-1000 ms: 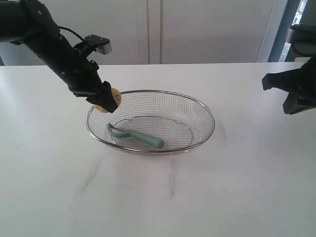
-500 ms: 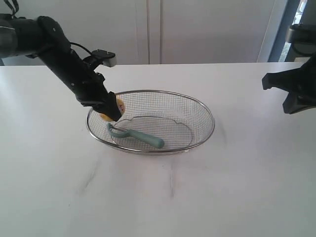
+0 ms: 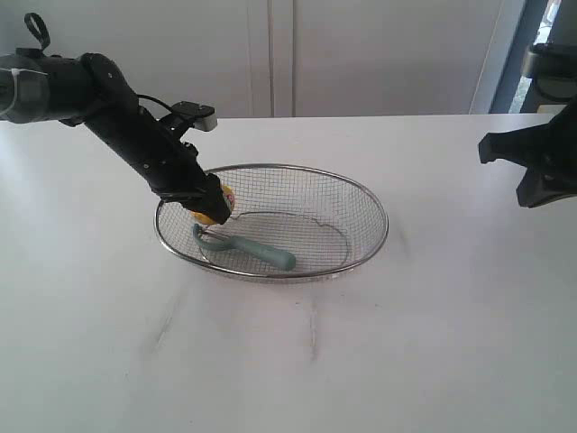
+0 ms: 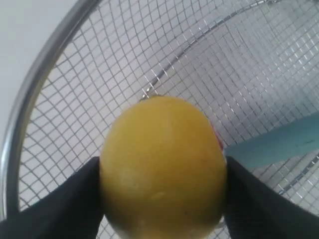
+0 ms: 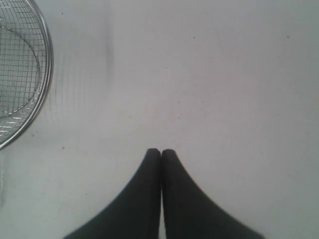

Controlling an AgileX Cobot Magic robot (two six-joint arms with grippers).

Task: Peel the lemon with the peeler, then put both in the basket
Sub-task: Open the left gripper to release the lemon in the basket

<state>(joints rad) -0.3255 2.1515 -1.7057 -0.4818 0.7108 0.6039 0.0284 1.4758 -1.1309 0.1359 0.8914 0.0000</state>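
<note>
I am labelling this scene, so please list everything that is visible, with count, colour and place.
lemon: 1, yellow, held by the left gripper over the left end of the basket
peeler: 1, teal handle with metal head, lying inside the basket
basket: 1, silver wire mesh, middle of the table
table: 1, white, under everything
left gripper: 1, black, shut on the lemon
right gripper: 1, black, shut and empty, above bare table right of the basket

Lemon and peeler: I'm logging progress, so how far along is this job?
Done: the peeler lies in the basket. In hand: the left gripper holds the lemon inside the basket's rim. Left: release it there. The skin facing the wrist camera looks unpeeled.
</note>
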